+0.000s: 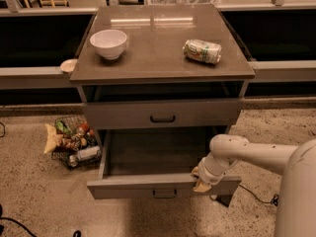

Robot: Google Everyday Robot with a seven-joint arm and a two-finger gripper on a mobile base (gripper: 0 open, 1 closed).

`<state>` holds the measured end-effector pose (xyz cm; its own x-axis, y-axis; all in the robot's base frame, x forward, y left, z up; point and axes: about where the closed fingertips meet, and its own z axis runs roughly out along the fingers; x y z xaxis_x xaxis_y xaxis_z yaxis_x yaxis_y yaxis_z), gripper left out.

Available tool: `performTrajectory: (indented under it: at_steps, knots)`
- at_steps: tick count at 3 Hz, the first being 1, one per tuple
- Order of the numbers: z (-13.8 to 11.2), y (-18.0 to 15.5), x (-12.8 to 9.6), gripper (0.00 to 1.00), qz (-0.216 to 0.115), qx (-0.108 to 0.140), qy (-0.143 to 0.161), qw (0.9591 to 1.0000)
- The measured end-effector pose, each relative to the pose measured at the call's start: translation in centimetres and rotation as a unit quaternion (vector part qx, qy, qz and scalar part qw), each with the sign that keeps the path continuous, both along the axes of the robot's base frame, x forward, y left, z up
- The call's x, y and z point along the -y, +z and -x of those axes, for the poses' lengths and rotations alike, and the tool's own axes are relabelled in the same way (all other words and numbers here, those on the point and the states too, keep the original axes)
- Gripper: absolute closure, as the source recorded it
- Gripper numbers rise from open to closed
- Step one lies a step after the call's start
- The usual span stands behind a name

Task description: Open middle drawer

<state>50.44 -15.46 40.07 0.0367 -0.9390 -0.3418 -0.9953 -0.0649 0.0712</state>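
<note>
1. Gripper [200,180] sits on the top edge of the middle drawer's front, over on the right side. It is about half open, but you cannot tell if it has hold of the edge
2. A white arm [256,154] comes in from the right and bends down to the gripper
3. The middle drawer [133,186] sticks far out of the cabinet, and you can look down into it. The part inside that shows is bare
4. Its small black handle [164,193] is in the middle of the front, just left of the gripper and a bit lower
5. The drawer above [123,115] is nearly all the way in, with a dark gap over it
6. On the cabinet top [158,63] stands a white bowl [108,43] at the left, and a can [202,51] lies on its side at the right
7. A wire basket [74,141] full of snacks and bottles sits on the floor [29,196], left of the cabinet
</note>
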Motion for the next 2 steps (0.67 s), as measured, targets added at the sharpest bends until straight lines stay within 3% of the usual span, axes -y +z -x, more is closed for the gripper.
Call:
performTrajectory:
  at_steps: [1,2]
  knots:
    - [0.1,0.1,0.0,0.28,-0.001,-0.002,0.006,1.0]
    - [1.9,3.0,0.6,0.03,0.004,-0.013,0.01,0.9998]
